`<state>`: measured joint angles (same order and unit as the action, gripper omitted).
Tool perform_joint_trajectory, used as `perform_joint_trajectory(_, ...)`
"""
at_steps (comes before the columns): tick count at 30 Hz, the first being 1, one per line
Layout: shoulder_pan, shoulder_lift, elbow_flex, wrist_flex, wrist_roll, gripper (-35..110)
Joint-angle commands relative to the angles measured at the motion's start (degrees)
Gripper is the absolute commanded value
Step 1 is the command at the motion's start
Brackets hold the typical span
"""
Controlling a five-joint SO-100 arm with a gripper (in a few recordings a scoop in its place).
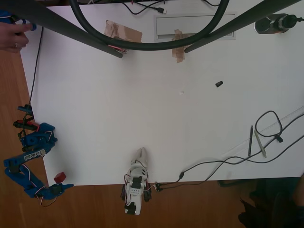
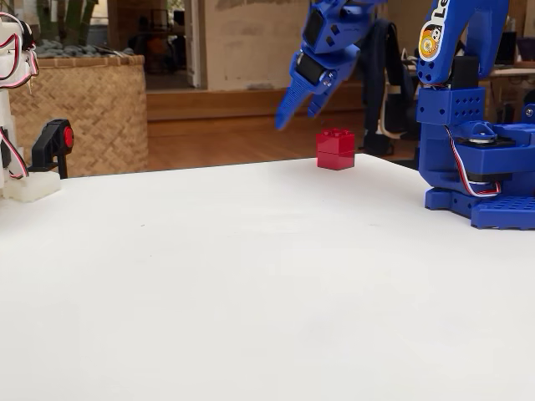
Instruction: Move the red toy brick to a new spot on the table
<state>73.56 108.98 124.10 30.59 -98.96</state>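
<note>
Gripper of blue printed plastic hangs tilted downward above the far edge of the large flat white table in the fixed view, its two pointed fingers slightly spread with a narrow gap between them and nothing held. Just to its right and below it, apart from the fingertips, the small bright red studded toy brick stands upright on the table at the far edge. Overhead, the gripper sits at the table's lower left corner, with the red toy brick just beside it on the white surface. A small black piece lies well apart, toward the upper right
</note>
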Motion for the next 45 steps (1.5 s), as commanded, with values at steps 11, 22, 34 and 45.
perform_joint_trajectory(11, -46.1, 34.7, 13.9, 14.3, -0.3, 18)
perform_joint_trajectory(22, -72.6, 61.2, 40.9, 28.7, -0.3, 0)
perform_joint_trajectory(34, -75.7, 82.4, 60.5, 38.6, 10.4, 0)
perform_joint_trajectory(45, -75.4, 82.4, 60.5, 39.0, 20.7, 1)
